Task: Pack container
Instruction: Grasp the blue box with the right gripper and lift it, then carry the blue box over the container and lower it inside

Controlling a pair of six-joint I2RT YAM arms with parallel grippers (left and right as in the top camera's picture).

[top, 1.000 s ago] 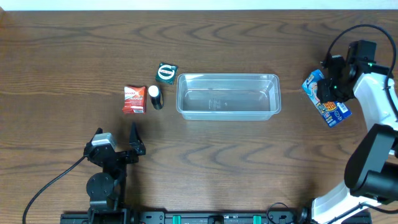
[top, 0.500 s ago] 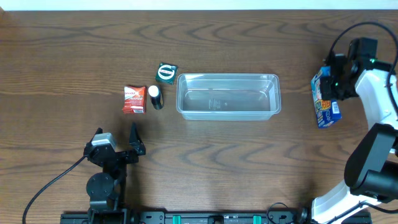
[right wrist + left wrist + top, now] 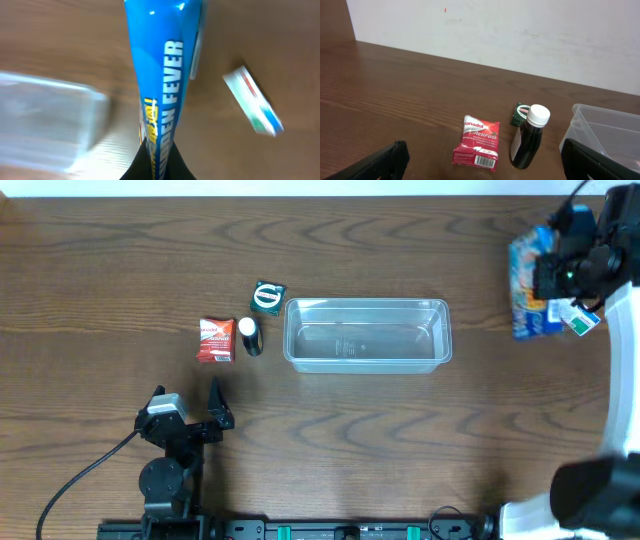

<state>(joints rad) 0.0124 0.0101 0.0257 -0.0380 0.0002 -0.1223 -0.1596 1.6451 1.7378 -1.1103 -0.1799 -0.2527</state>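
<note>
blue packet (image 3: pixel 530 285), red sachet (image 3: pixel 215 340), clear container (image 3: pixel 365 302).

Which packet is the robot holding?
The blue packet, pinched by the right gripper. The red packet and green packet lie on the table, left of the container.

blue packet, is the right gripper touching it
Touching. The right wrist view shows the right gripper pinched shut on the lower end of the blue packet.

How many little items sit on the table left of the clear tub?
3: a red packet, a white-capped dark bottle beside it, and a green packet just beyond the bottle. Nothing seems hidden there.
</note>
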